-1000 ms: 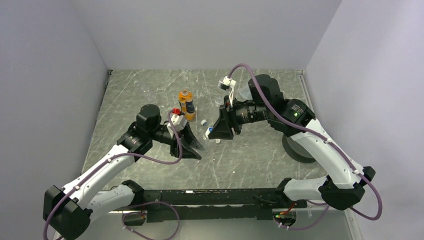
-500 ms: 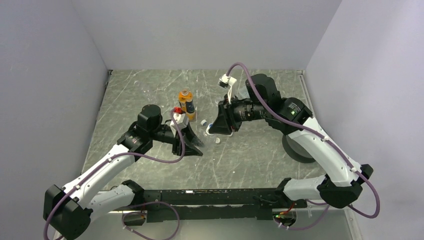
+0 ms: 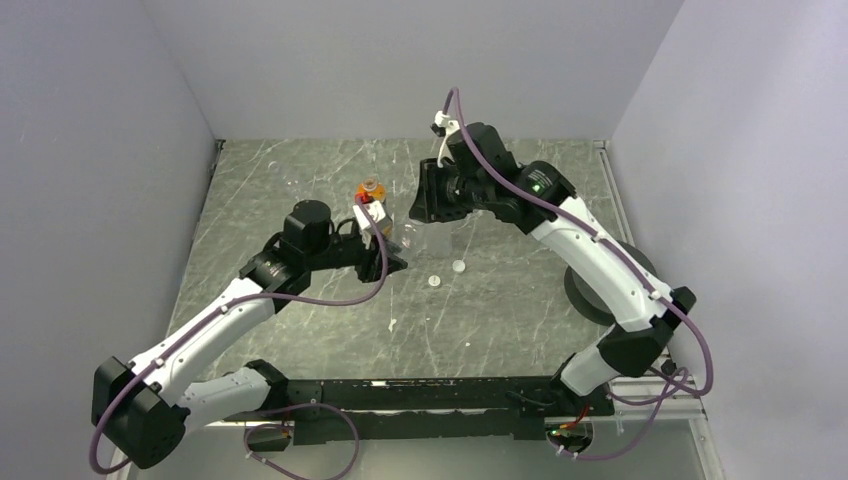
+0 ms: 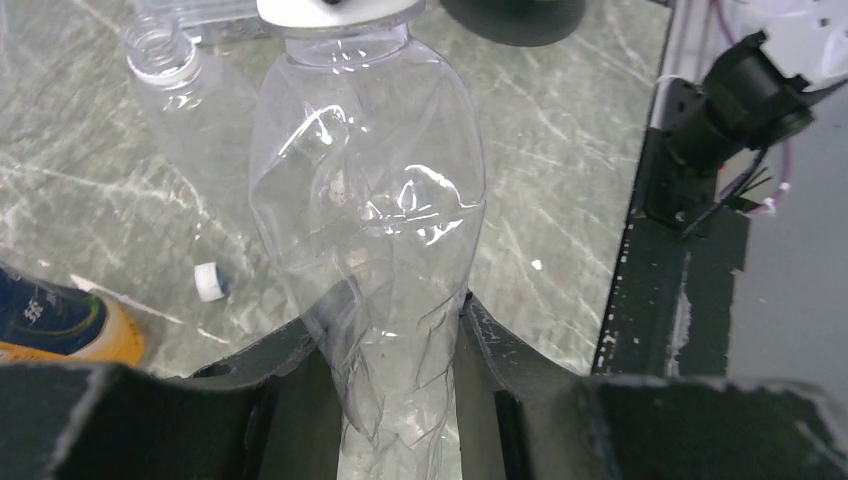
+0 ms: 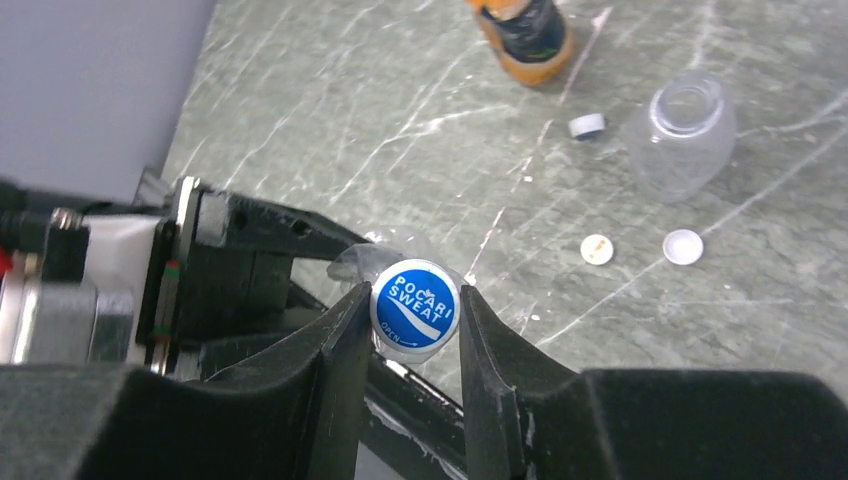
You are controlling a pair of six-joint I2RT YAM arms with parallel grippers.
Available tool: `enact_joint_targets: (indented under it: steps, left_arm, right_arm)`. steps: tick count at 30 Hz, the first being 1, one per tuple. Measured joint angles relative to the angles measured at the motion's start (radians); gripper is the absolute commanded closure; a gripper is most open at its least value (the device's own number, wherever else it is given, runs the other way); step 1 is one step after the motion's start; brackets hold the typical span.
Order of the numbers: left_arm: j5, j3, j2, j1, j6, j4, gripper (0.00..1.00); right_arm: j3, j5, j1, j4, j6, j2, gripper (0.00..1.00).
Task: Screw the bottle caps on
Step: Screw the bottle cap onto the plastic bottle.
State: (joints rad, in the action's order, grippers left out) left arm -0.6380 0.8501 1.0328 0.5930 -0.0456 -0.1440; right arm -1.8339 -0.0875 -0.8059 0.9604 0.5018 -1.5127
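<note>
Right gripper point(image 5: 413, 305) is clamped on the blue-topped cap point(image 5: 415, 310), which sits on the neck of the crumpled clear bottle point(image 4: 370, 200). Left gripper point(image 4: 395, 330) is clamped on that bottle's body, mid-table point(image 3: 520, 310). Three white caps point(image 5: 683, 246) lie loose just right, near an uncapped clear bottle point(image 5: 685, 135).

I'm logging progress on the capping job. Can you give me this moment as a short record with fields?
left hand: shut on clear bottle, low on its body
right hand: shut on blue cap, at that bottle's mouth
cap tightness: cannot tell
second clear bottle: standing, uncapped
loose white caps: three on the table near it
orange bottle: standing, untouched
</note>
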Motion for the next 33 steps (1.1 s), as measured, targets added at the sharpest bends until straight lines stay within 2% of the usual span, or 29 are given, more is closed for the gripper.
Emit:
enact_joint_targets:
  steps: [2,7,10,13,17,25,28,33]
  left_arm:
    - [0.061,0.006,0.023,0.016,-0.004,0.001,1.0]
    - [0.121,0.009,0.037,0.043,-0.022,-0.004,1.0]
    - [0.117,0.019,0.033,0.05,-0.023,-0.004,1.0]
    - [0.069,0.019,0.022,0.046,-0.023,-0.016,1.0]
    - [-0.074,0.018,0.016,0.031,-0.021,-0.03,1.0]
    - [-0.433,-0.015,0.003,0.013,0.037,0.011,1.0]
    - [-0.537,-0.015,0.011,0.012,0.069,0.044,1.0]
    - [-0.621,-0.018,0.023,0.012,0.101,0.095,1.0]
  right_arm:
    - [-0.014,0.06,-0.003,0.012,0.035,-0.027,0.75]
    - [-0.015,0.119,-0.012,0.035,0.073,-0.037,0.21]
    - [-0.015,0.117,-0.018,0.042,0.066,-0.024,0.01]
    - [-0.008,0.068,0.006,0.038,0.021,0.015,0.0]
    - [0.07,-0.046,0.077,0.007,-0.06,0.137,0.01]
    - [0.272,-0.414,0.119,-0.087,-0.218,0.349,0.27]
    - [0.306,-0.534,0.118,-0.11,-0.243,0.362,0.32]
    - [0.315,-0.646,0.118,-0.148,-0.257,0.347,0.38]
